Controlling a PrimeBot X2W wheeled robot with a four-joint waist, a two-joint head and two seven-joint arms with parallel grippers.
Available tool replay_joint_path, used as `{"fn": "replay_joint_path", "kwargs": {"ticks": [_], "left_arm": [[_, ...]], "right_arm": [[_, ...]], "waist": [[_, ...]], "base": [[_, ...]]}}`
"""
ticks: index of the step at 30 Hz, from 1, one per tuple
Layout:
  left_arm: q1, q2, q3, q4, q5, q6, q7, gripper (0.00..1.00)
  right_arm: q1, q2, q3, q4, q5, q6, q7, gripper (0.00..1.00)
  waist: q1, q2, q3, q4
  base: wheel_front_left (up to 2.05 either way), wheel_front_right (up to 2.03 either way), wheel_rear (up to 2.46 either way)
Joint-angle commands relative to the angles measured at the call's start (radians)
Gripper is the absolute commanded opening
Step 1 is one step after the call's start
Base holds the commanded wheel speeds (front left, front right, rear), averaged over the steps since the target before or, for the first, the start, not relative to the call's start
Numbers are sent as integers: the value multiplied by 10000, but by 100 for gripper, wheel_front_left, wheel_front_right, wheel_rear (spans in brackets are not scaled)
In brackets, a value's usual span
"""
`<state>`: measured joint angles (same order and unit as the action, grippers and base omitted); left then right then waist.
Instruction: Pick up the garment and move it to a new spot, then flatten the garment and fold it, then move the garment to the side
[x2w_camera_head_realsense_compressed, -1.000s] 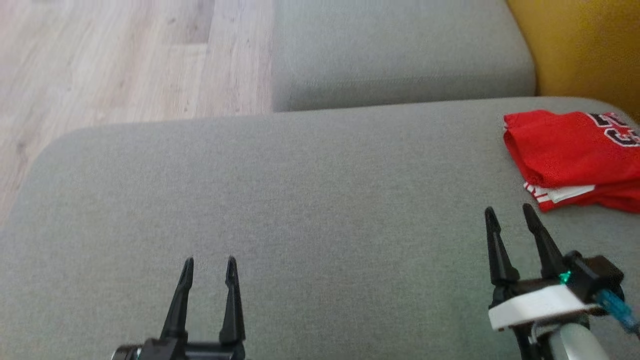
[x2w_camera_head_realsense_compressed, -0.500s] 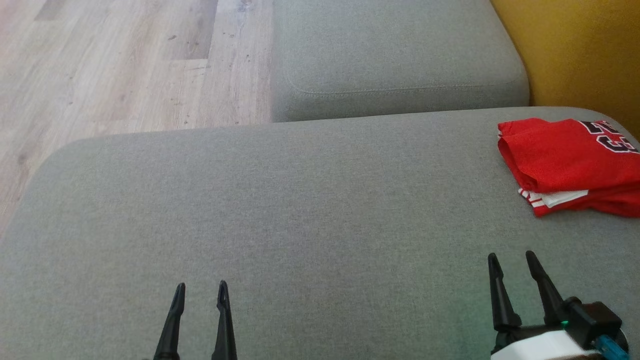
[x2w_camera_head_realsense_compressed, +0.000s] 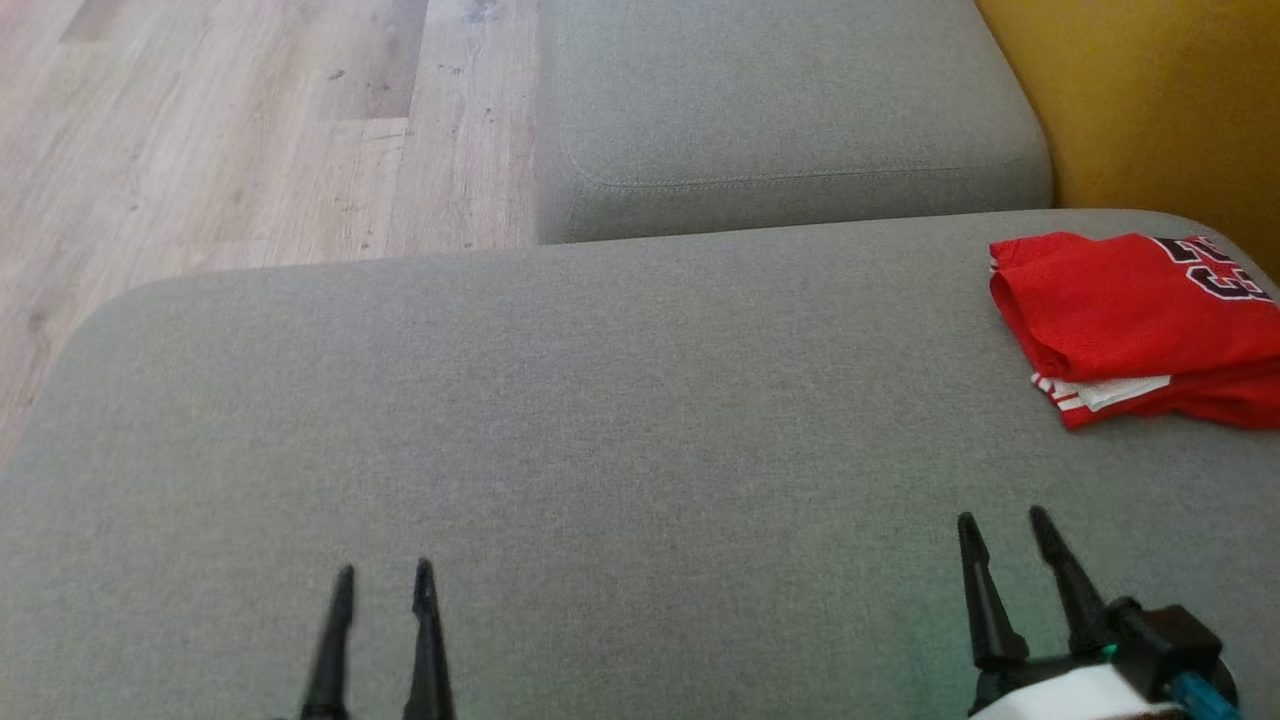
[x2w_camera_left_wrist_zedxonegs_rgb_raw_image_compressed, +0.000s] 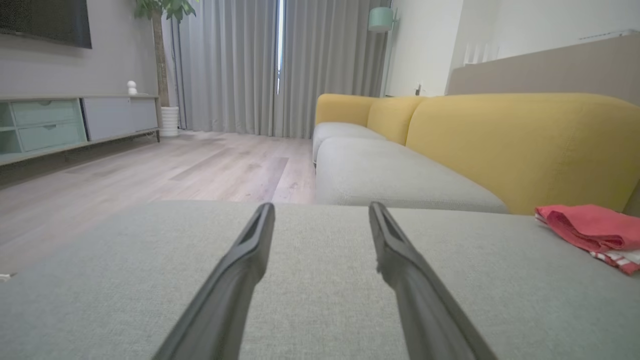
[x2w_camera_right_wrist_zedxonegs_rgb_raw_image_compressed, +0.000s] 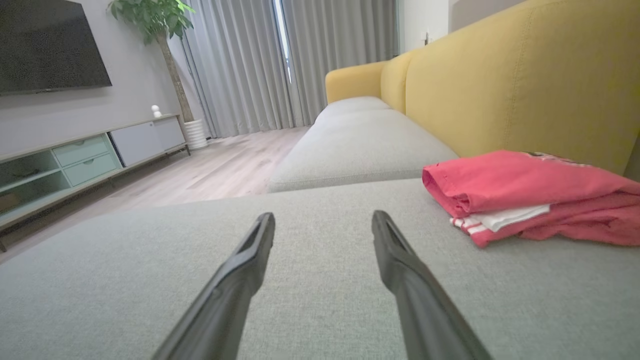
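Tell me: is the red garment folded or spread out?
Folded. The red garment lies in stacked layers on the grey cushion, its crease rounded.

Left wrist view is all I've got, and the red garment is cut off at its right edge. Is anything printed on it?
Observer: Yes. The head view shows black-and-white numerals on top of the garment, toward the yellow backrest.
Operator: Where's the right gripper?
Observer: The right gripper is open and empty above the grey cushion. It is short of the garment and not touching it.
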<state>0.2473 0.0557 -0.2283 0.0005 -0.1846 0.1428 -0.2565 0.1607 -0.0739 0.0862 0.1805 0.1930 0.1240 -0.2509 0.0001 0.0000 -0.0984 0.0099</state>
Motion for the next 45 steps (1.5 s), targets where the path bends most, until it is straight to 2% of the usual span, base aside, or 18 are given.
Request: {"fn": "replay_joint_path", "kwargs": {"ticks": [1,5,45], "left_arm": [[1,-2,-6,65,-4,-8,0,0],[169,-1,-18,667,-50,-9,6,0],[-992,214,740,1239,-4760,-866,908,0]], "right_arm": [[2,0,8,71,4,0,2,0],[221,2,45,653,48,-2,20,0],[-675,-75,-389,639,4637,20,988,0]], "waist": [[0,0,0,-1],[0,0,6,-4],[0,0,321,-33]], "base": [[0,0,0],[0,0,0],[0,0,0]]}}
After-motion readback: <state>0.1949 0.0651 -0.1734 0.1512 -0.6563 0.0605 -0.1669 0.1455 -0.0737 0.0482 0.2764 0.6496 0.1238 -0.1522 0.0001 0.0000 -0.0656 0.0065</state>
